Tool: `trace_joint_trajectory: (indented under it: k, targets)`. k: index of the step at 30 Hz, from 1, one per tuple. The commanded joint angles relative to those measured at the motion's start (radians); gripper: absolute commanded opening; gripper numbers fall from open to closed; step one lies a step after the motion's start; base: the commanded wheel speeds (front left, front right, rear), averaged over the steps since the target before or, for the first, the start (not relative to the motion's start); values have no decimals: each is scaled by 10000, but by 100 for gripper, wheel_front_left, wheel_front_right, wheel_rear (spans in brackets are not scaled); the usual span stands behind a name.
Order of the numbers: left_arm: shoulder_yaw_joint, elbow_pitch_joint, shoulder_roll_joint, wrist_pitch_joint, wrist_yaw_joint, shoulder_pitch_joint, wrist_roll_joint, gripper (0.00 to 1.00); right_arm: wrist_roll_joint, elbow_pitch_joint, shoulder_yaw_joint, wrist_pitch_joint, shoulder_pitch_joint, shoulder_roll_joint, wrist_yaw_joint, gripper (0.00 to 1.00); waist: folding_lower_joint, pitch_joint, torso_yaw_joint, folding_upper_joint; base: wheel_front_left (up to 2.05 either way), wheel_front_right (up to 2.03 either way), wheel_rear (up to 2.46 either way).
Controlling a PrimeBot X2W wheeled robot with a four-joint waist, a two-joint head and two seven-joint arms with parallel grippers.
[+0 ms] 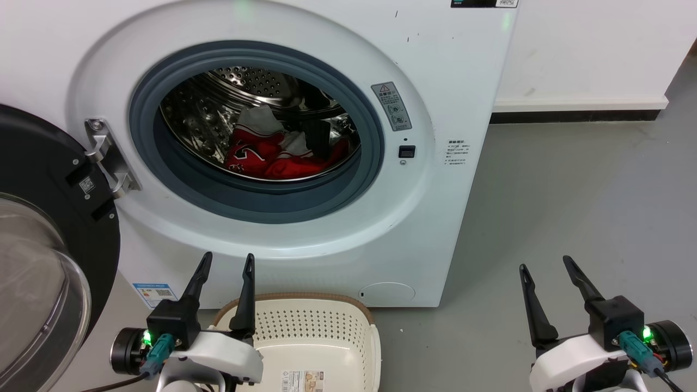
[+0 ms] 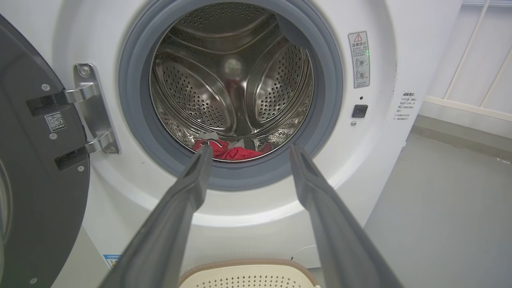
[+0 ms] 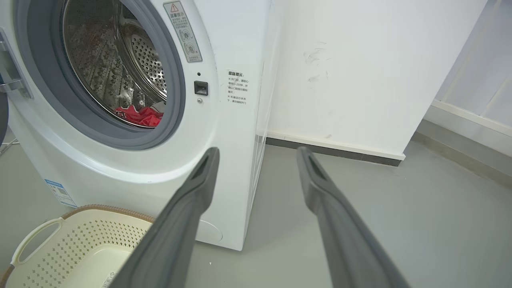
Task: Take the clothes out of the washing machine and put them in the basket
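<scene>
Head view: red jerseys in the drum, basket not yet loaded

The soft red fabric clothes with white panels and lettering (image 1: 272, 155) lie heaped at the bottom of the perforated steel drum (image 1: 239, 81), just behind the grey rubber porthole rim (image 1: 375, 163). A black piece of cloth also shows in the drum. The large white front-loading washing machine (image 1: 435, 218) has its black-framed glass door (image 1: 32, 163) swung wide to the robot's left, so the opening is free.

On the floor just in front of the machine, the small cream perforated plastic basket with a brown rim (image 1: 310, 324) holds no garment in the part that shows, only a label on its bottom.

The left gripper (image 1: 228, 256) hovers above the basket with its fingers spread, aimed at the porthole. The right gripper (image 1: 545, 262) hangs well off to the side over bare floor, fingers also spread and holding nothing.

The step in hand looks like the first reach. Judging by the alignment, the left arm suits it best: go in above the rubber lip, drop onto the top fold of the heap, pinch deep so that loose fabric cannot slip, then lift clear of the rim before lowering over the basket.
</scene>
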Motion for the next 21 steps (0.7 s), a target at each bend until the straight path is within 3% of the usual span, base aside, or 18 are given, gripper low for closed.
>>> trace_joint_trajectory:
  k: [1,21]
  targets:
    - [-7,45,6,-62,52,-3,136,100,-188,-38,-9,4,157,14,-6,100,0,-9,-2,0,0,0,0]
    - [-11,430,6,-82,206,-101,-29,100,-109,67,-77,374,174,14,-7,100,0,2,34,0,0,0,0]
